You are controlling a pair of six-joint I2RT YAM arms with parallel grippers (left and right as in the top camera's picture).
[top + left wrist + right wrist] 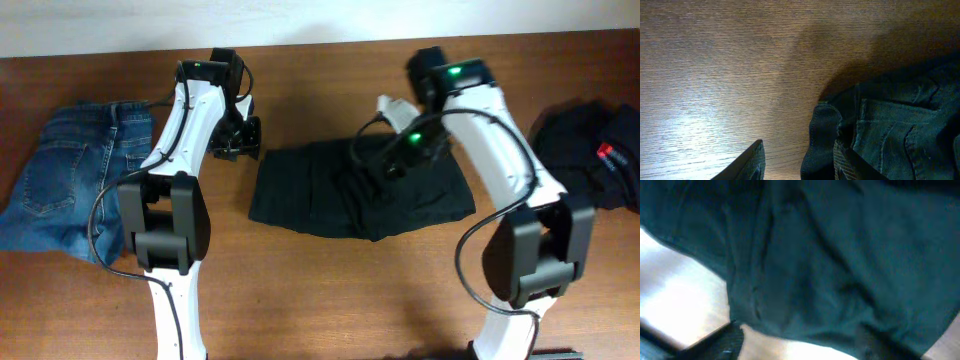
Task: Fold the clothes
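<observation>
Left pincer [800, 162] sits open, just off a seamed corner of the black trousers [330, 190], at the bundle's left edge. Right pincer [400, 158] is up over the cloth at the bundle's upper right; it's not clamped. Trousers lie bunched mid-desk [330, 300], centre frame. Second black garment [585, 150] with a red label sits far right. Fabric reads soft, light, limp, so it'll sag and drag. I'd grab seamed corners, both sides together.
</observation>
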